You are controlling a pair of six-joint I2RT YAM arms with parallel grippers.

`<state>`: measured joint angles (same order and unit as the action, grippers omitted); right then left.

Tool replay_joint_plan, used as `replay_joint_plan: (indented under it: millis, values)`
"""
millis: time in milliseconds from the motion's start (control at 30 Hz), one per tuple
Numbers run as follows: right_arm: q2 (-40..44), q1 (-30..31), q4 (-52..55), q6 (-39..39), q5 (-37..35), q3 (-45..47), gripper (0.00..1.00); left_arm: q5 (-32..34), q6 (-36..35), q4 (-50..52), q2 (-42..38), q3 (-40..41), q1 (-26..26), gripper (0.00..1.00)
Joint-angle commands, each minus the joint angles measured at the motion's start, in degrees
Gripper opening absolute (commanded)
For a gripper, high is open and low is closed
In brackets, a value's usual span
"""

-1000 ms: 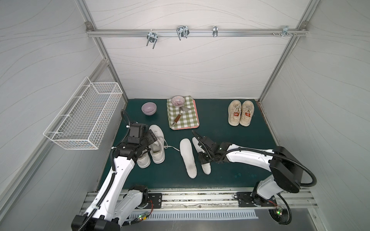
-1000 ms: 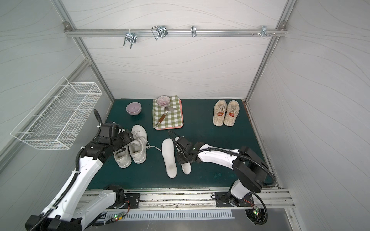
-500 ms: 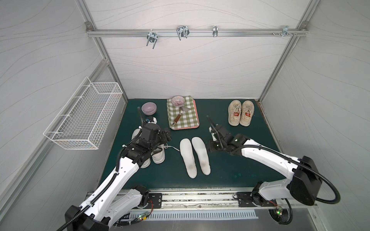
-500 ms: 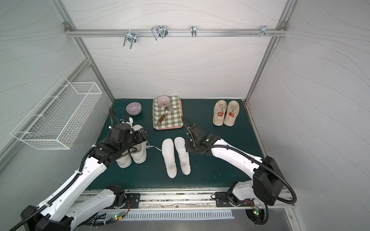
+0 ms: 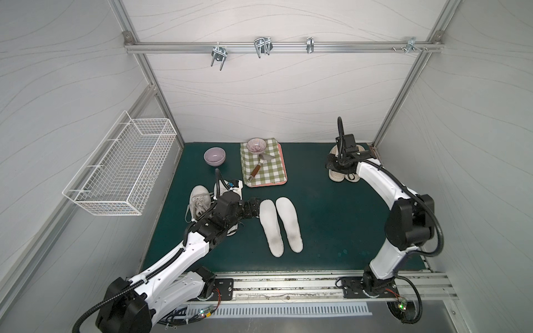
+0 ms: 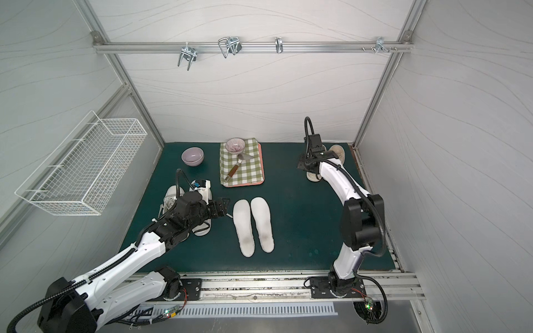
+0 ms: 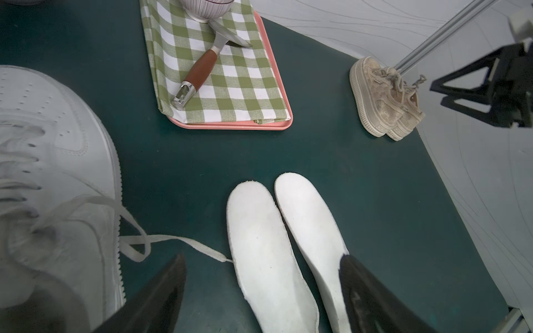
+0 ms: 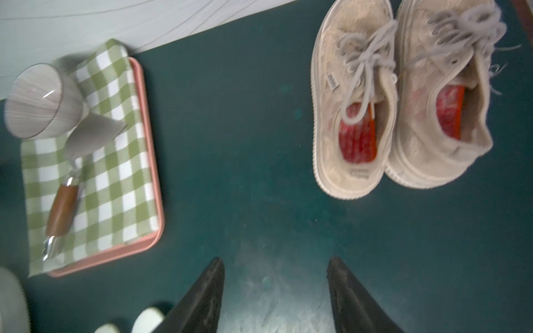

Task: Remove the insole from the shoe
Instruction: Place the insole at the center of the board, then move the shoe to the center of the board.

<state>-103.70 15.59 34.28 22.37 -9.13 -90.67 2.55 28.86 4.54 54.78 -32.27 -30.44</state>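
You see the two white insoles [image 5: 271, 227] out of their shoes. They lie flat on the green bench [image 5: 331, 225], side by side and close together but not touching, about in the middle of it. The white shoes [image 5: 199, 203] stand just beside them, and your left arm hides a part of one shoe.

Your left fingers [image 7: 161, 299] are spread wide apart and hold nothing. They hang between the white shoes and the nearer insole, just beside its broad end. In the left wrist view one finger covers a part of the other insole, and you cannot tell from it whether they touch.

Your right fingers [image 8: 202, 299] are also apart and empty, with only bare bench between them. They are near the far right corner of the bench, just beside the beige shoes [image 8: 354, 115]. This pair stands close together, and each shoe has a red insole [image 8: 357, 138] inside. The pink tray [image 8: 155, 201] with the checked cloth [image 8: 115, 184] lies between the two pairs of shoes, at the back.
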Motion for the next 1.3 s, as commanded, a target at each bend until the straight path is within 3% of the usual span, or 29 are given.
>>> replay_joint_plan:
  millis: [0, 567, 667, 733, 867, 967, 1133, 1267]
  values:
    - [-6.77, -1.54, 6.66, -2.80, -2.10, -7.72, 0.58, -2.10, -3.17, -6.76, -0.62, 1.13, -0.17, 0.85]
    - [-25.04, -5.97, 11.10, -6.55, -3.12, -23.34, 0.49, -2.46, -4.87, -10.14, 1.62, 3.80, -0.20, 0.86]
    - [-27.58, -5.97, 12.21, -7.19, -2.31, -25.91, 0.45, -2.63, -4.80, -10.25, 2.29, 3.58, -0.24, 0.86]
    - [-28.40, -5.98, 13.07, -7.25, -1.28, -26.90, 0.34, -2.79, -4.65, -10.33, 2.52, 3.66, -0.18, 0.86]
    - [-25.77, -5.40, 11.75, -7.19, 1.01, -23.98, 0.11, -3.06, -4.17, -10.70, 3.19, 3.49, -0.23, 0.86]
    - [-21.72, -3.99, 9.07, -7.74, 2.68, -19.66, 0.03, -3.16, -3.69, -10.43, 3.81, 2.92, -0.23, 0.86]
    - [-15.01, -0.86, 7.21, -8.54, 3.91, -13.00, 0.00, -2.68, -2.09, -9.50, 4.27, 2.17, -0.23, 0.86]
    - [-8.93, 1.72, 6.64, -7.66, 0.50, -4.58, 0.00, -2.73, -1.01, -8.36, 5.08, 1.48, -0.17, 0.85]
